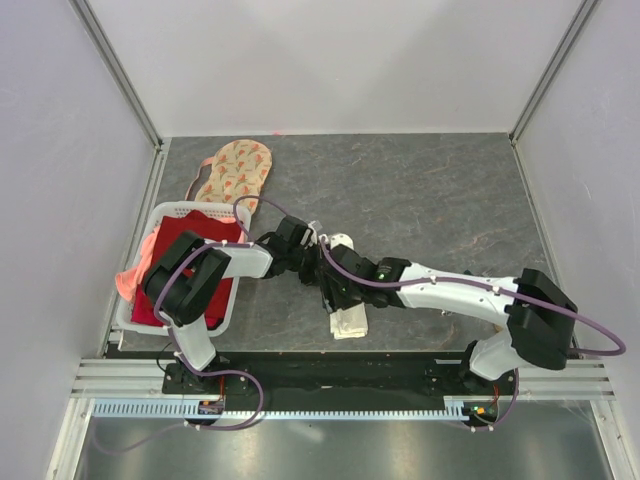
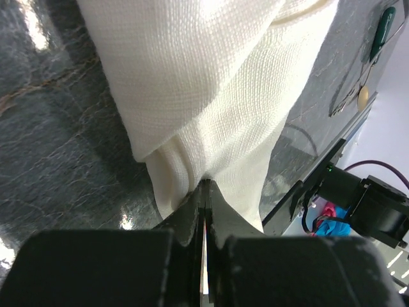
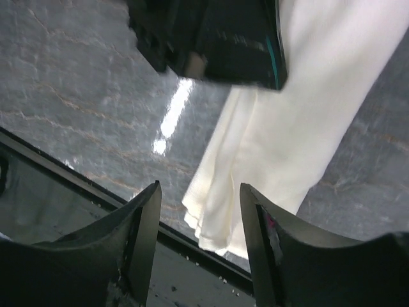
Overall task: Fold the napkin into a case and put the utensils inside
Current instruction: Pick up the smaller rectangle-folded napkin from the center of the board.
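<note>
Where the two arms meet near the middle of the surface point(image 1: 430, 200), the napkin point(image 2: 211, 83) is gathered into a long, narrow, layered strip that runs from between the arms toward the near edge. The left end effector point(image 2: 204, 192) is closed tight on it: its two fingers point(image 2: 188, 220) press together with only a thin sliver of light between them, and a fold of the cream cloth is pinched at their tips. From that pinch the cloth spreads away in soft pleats over the dark, marbled surface.

The right end effector point(image 3: 199, 187) is partly open and has nothing in it. Its fingers point(image 3: 144, 224) stand apart above the near end of the strip, where the stacked layers of cloth fan out slightly just short of the black rail point(image 1: 330, 365) at the edge. That cloth end sits below the gap and off toward one finger; I cannot tell whether either finger touches it. In the right wrist view the black body of the left end effector fills the top, over the upper part of the strip.

From above, only the two ends of the napkin show, the arms covering its middle. Well to the left, a white basket point(image 1: 165, 215) holds a red cloth point(image 1: 190, 250), and a peach floral cloth point(image 1: 238, 168) lies just beyond it.
</note>
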Robot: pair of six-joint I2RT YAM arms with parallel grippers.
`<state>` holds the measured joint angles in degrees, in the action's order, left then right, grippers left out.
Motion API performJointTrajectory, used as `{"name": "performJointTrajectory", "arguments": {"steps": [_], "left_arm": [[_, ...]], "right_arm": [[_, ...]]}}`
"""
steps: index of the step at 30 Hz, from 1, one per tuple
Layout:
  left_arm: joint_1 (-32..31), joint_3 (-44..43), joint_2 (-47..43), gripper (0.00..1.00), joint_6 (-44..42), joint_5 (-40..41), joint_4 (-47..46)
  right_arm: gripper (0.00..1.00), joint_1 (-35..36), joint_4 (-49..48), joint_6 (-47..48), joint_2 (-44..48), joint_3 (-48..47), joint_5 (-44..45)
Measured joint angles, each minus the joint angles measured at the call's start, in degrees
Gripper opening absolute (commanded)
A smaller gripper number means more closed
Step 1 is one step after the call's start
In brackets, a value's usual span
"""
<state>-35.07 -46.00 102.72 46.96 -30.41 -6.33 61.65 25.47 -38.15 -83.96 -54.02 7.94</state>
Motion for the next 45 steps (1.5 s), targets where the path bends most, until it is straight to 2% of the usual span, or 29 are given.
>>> {"name": "performJointTrajectory", "arguments": {"steps": [4, 7, 10, 13, 18, 22, 31, 35, 38, 43, 45], "left_arm": [[0.0, 0.3, 0.0, 0.02, 0.0, -0.1, -0.7], [0.0, 0.3, 0.0, 0.02, 0.0, -0.2, -0.7], [0.0, 0.3, 0.0, 0.02, 0.0, -0.2, -0.7], [0.0, 0.3, 0.0, 0.02, 0.0, -0.2, -0.7], [0.0, 0.3, 0.0, 0.02, 0.0, -0.2, -0.7], [0.0, 0.3, 0.0, 0.02, 0.0, -0.3, -0.9], [0.0, 0.3, 0.0, 0.04, 0.1, -0.3, -1.0], [0.0, 0.4, 0.0, 0.1, 0.2, -0.4, -1.2], [0.2, 0.5, 0.0, 0.19, 0.7, -0.5, -1.4], [1.6, 0.5, 0.0, 0.27, 1.8, -2.2, -1.5], [3.1, 0.7, -0.4, 0.32, 2.2, -3.4, -1.6]], "right_arm": [[0.56, 0.0, 2.2, 3.1, -5.1, -6.7, 2.1], [0.47, 0.0, 2.8, 4.0, -8.3, -7.8, 3.5], [0.45, 0.0, 3.3, 4.1, -10.3, -7.7, 5.1], [0.45, 0.0, 2.4, 4.1, -10.6, -7.0, 6.4], [0.54, 0.2, 0.0, 3.8, -11.0, -4.9, 7.1], [0.57, 0.6, -1.9, 3.7, -13.2, -3.8, 7.2], [0.59, 3.4, -3.6, 1.3, -14.4, -3.3, 11.3], [0.51, 4.6, -2.4, 0.1, -15.8, -4.4, 14.4], [0.38, 5.5, -0.9, -1.7, -16.8, -5.3, 17.6], [0.31, 7.0, 0.1, -4.8, -17.4, -5.2, 23.3], [0.23, 7.5, 0.1, -5.9, -17.5, -4.9, 25.1]]}}
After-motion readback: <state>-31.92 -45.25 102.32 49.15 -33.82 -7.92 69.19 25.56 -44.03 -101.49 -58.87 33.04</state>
